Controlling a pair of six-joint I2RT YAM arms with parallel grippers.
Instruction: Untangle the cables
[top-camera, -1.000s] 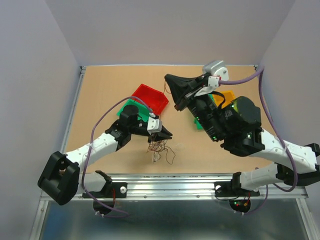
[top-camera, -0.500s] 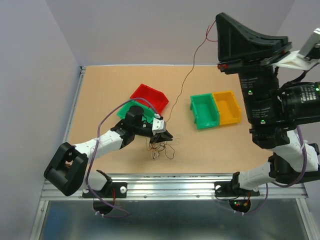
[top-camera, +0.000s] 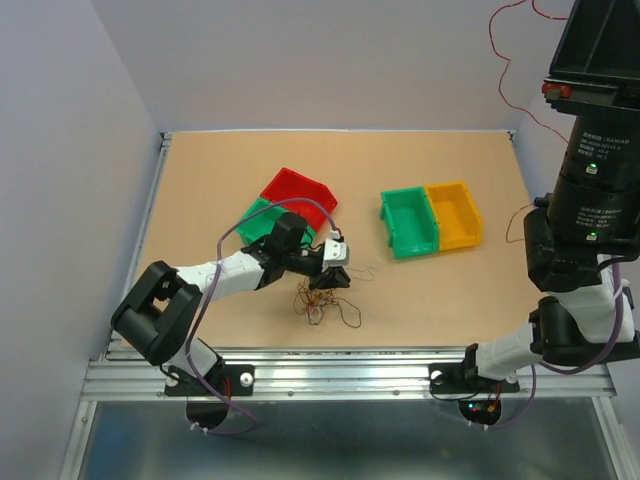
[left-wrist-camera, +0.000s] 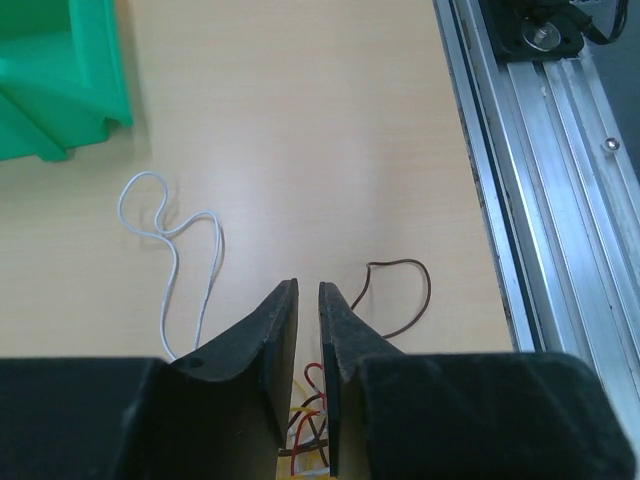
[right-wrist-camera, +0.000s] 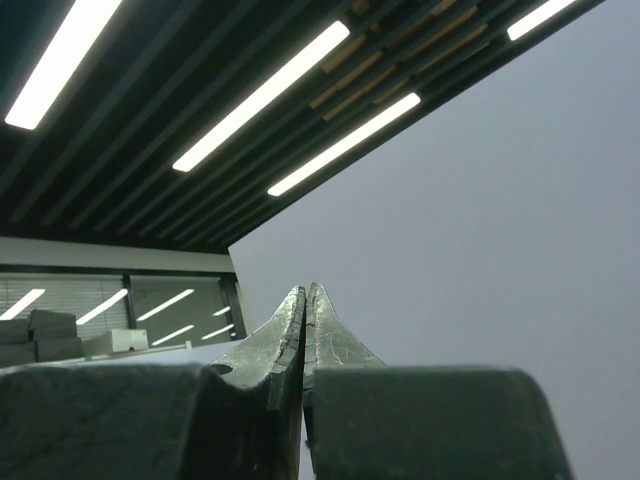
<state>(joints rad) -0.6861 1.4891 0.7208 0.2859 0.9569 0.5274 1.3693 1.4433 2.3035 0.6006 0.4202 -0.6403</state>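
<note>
The cables (top-camera: 322, 305) lie as a small loopy tangle of thin yellow, red and dark wires on the table in front of the left arm. My left gripper (top-camera: 336, 276) is held above the tangle's far edge. In the left wrist view my left gripper (left-wrist-camera: 308, 286) is nearly closed, with red, yellow and dark strands (left-wrist-camera: 312, 405) between the fingers. My right gripper (right-wrist-camera: 306, 290) is shut and points up at the ceiling, raised above the top view's upper edge. A long red wire (top-camera: 508, 88) hangs from it, free of the tangle.
A red bin (top-camera: 300, 195) and a green bin (top-camera: 258, 214) sit behind the left gripper. A green bin (top-camera: 408, 222) and a yellow bin (top-camera: 452, 214) stand side by side at mid right. A loose white wire (left-wrist-camera: 172, 262) and a brown loop (left-wrist-camera: 402, 298) lie beyond the left fingertips.
My right arm has swung up and to the right, pulling the red wire out of the tangle and high into the air. My left gripper has shifted slightly right, staying at the tangle.
</note>
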